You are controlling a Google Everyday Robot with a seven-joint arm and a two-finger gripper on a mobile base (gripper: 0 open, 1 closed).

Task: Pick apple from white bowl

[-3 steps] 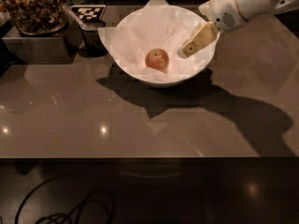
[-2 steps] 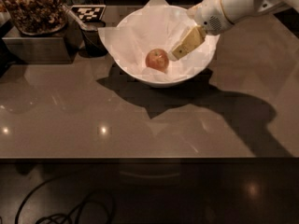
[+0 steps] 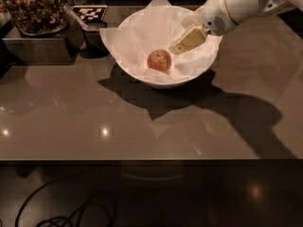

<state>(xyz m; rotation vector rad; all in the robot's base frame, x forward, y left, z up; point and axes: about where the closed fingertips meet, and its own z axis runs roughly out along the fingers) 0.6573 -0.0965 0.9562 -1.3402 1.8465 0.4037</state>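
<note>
A small red-orange apple (image 3: 159, 60) lies in the white bowl (image 3: 142, 72), which is lined with crinkled white paper with pointed corners and stands at the back middle of the grey-brown counter. My gripper (image 3: 177, 48) hangs on a white arm that reaches in from the upper right. Its beige finger tips are over the bowl's right half, just right of and slightly above the apple, apart from it.
A dark glass jar of nuts (image 3: 35, 8) stands on a metal box (image 3: 38, 46) at the back left. A small dark cup (image 3: 96, 40) and a black-and-white tag (image 3: 90, 12) are beside it. The counter's front edge (image 3: 142, 160) runs across; cables (image 3: 66, 212) lie on the floor below.
My gripper has moved left and a little further into the bowl, closer to the apple. The apple and bowl have not moved.
</note>
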